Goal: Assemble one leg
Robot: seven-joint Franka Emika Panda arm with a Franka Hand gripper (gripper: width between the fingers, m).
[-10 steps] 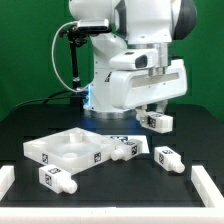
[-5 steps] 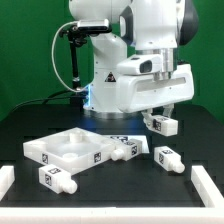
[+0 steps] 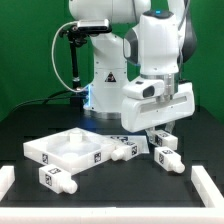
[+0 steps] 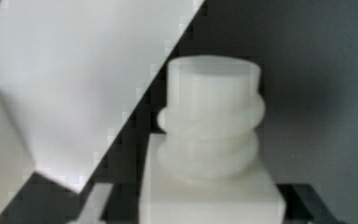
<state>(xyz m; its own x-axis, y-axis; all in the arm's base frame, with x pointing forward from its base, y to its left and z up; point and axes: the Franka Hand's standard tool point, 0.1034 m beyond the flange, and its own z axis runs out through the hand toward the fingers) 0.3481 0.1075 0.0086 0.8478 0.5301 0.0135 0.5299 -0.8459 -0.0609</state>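
Observation:
My gripper [image 3: 158, 126] is shut on a leg [image 3: 161, 135], a chunky white peg with tags, and holds it above the table, just behind another leg [image 3: 166, 157] lying on the black surface. In the wrist view the held leg [image 4: 211, 110] sits between the dark fingers of the gripper [image 4: 208, 206], its narrower round stub pointing away. A third leg [image 3: 123, 150] lies against the large flat white square panel [image 3: 50, 148]. Another leg [image 3: 57, 178] lies in front of the panel at the exterior view's left.
The robot's white base [image 3: 100, 75] stands behind the panel. White rails sit at the table's front corners, one at the left [image 3: 5, 182] and one at the right [image 3: 211, 186]. A green backdrop stands behind.
The arm has swung upright and lowered the held leg toward the table, ending just behind the leg at the exterior view's right. The loose parts have not moved.

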